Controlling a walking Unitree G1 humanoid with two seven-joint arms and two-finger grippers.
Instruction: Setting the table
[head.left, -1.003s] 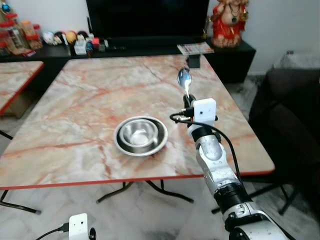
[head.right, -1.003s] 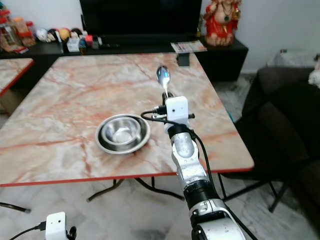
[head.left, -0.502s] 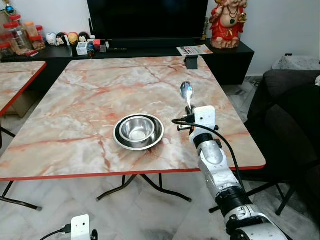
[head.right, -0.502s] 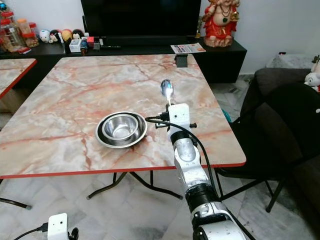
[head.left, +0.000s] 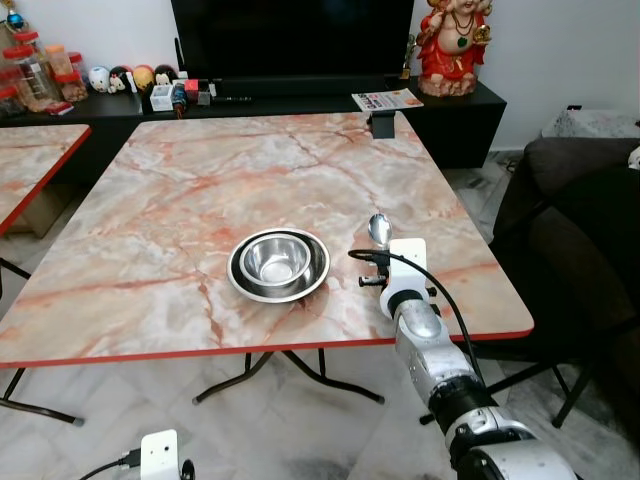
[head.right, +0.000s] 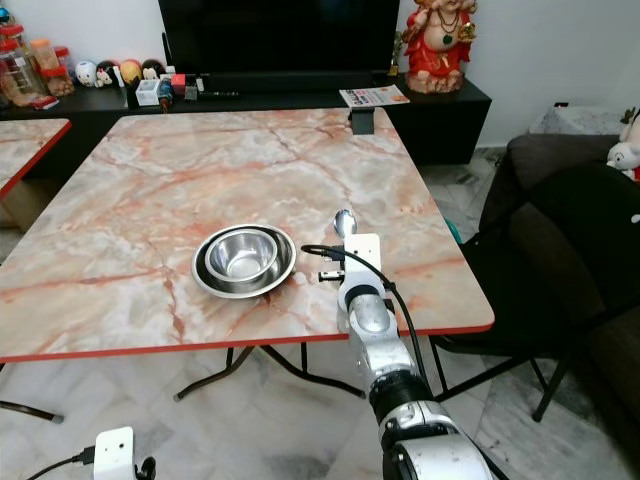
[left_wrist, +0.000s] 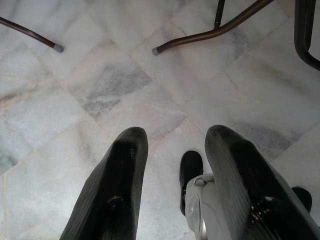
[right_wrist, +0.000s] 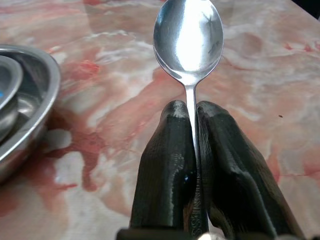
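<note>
Nearest, the left claw (left_wrist: 172, 165) hangs low over a grey-veined marble tile floor (left_wrist: 75, 100), its two rounded black fingers (left_wrist: 117, 185) spread apart with nothing between them; thin dark metal table legs (left_wrist: 210, 32) cross the floor beyond. The right claw (right_wrist: 192, 150), on a jointed silver arm (head.left: 430, 350), is over the near right part of the tabletop (head.left: 180, 190), its textured black fingers (right_wrist: 165, 170) pinched tight on the slim handle of a polished steel spoon (right_wrist: 188, 37). The spoon's oval bowl points away from the robot, low above the surface. Just to its left stand two nested round steel bowls (head.left: 279, 264), shiny and shallow. The tabletop is glossy pink-and-cream marble pattern with a red edge. Beyond it, a low black cabinet (head.left: 460, 110) carries a red figurine (head.left: 449, 45).
</note>
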